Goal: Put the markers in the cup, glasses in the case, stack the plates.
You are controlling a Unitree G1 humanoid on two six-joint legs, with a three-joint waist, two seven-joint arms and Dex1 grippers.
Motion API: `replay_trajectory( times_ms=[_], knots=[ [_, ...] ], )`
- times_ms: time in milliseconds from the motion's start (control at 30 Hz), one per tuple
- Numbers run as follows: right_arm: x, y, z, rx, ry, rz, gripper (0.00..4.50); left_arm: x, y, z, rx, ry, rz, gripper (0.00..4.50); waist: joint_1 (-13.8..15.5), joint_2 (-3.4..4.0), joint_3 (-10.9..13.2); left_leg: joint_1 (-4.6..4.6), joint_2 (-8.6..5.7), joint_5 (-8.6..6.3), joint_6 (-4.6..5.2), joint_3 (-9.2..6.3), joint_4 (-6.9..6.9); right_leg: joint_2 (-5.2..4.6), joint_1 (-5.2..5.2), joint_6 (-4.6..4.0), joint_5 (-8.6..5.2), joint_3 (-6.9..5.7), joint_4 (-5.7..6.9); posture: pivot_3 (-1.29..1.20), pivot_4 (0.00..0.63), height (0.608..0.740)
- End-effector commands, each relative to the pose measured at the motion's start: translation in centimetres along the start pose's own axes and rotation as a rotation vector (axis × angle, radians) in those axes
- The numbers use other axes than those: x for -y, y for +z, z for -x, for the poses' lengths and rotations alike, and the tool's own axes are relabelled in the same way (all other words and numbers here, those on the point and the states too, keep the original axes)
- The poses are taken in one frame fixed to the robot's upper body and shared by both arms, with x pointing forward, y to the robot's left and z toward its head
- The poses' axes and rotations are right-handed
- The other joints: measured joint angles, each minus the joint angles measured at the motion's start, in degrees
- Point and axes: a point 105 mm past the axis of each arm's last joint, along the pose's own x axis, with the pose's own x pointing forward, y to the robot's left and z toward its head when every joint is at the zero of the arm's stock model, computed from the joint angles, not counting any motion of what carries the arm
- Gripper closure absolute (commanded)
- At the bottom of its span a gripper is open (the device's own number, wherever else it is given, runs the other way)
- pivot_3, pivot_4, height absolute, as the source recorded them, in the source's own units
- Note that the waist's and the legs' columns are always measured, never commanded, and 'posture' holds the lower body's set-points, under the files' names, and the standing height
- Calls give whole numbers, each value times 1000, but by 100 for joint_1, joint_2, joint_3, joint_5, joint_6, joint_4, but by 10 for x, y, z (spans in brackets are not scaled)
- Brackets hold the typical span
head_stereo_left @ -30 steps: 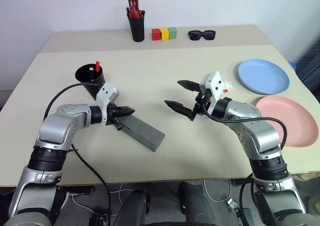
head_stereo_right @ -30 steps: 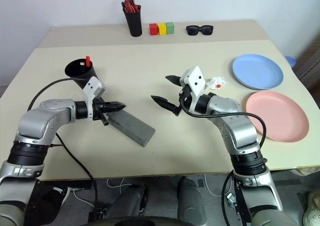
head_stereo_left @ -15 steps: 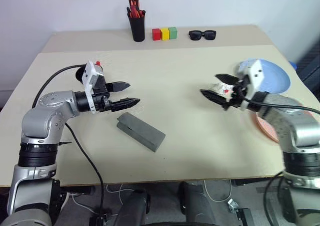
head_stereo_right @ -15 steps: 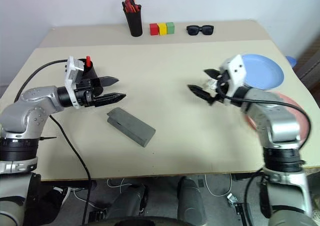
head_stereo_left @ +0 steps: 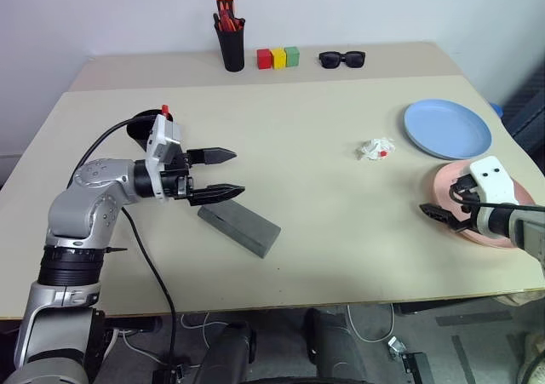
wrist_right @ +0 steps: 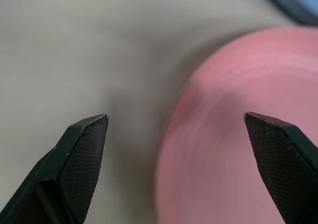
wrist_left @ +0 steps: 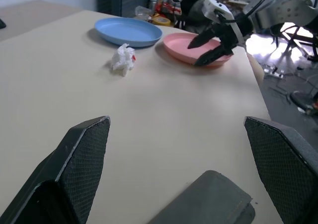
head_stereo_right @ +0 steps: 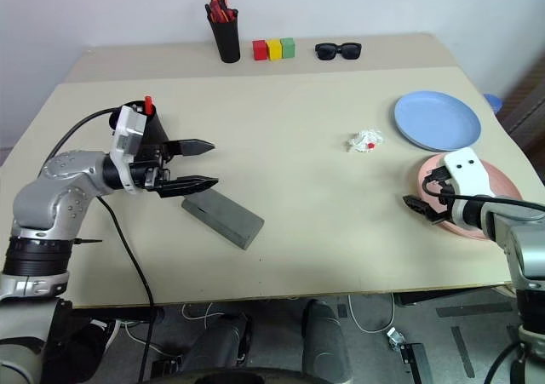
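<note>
The grey case lies shut on the table. My left gripper hovers open just above its left end, touching nothing. Behind that hand stands the black cup, with a red-capped marker sticking out of it. The glasses are in view. At the right lie the light blue plate and, nearer, the pink plate. My right gripper is open over the pink plate's left rim, one finger over the table and the other over the plate.
A crumpled white paper lies left of the blue plate. Along the back edge stand a black pen pot, three coloured blocks and black sunglasses. The table's right edge runs close past the plates.
My left gripper opened and lifted off the end of the case. My right arm swung far to the right and down, from the table's middle to the pink plate.
</note>
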Motion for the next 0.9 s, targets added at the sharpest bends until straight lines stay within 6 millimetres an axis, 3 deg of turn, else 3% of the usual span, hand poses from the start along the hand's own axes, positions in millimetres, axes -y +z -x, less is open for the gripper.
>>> replay_trajectory(
  times_ms=[33,267,500,767,900],
  knots=[
    [7,2,4,-8,-58,8,913,-3,10,1,11,12,-57,0,3,1,0,0,0,0,0,1,1,0,0,0,0,1,0,0,150,740],
    [12,-7,1,-66,-83,26,4469,-2,15,-1,28,18,-53,0,-5,-9,-6,3,0,0,0,2,1,0,3,0,0,2,0,0,150,740],
    [27,9,16,-57,-85,10,4469,-4,22,1,53,38,-48,0,6,-9,-6,6,-1,-1,2,2,8,0,11,2,0,2,-1,0,150,740],
    [53,80,36,108,-154,102,4469,-15,27,5,104,104,-71,0,-14,-4,-3,6,0,-1,2,7,5,0,9,2,0,3,-2,0,150,740],
    [68,124,22,256,-238,178,4469,-21,38,-1,156,177,-137,0,-14,-4,-1,4,1,-1,2,11,5,0,5,3,0,6,-2,0,150,740]
  ],
)
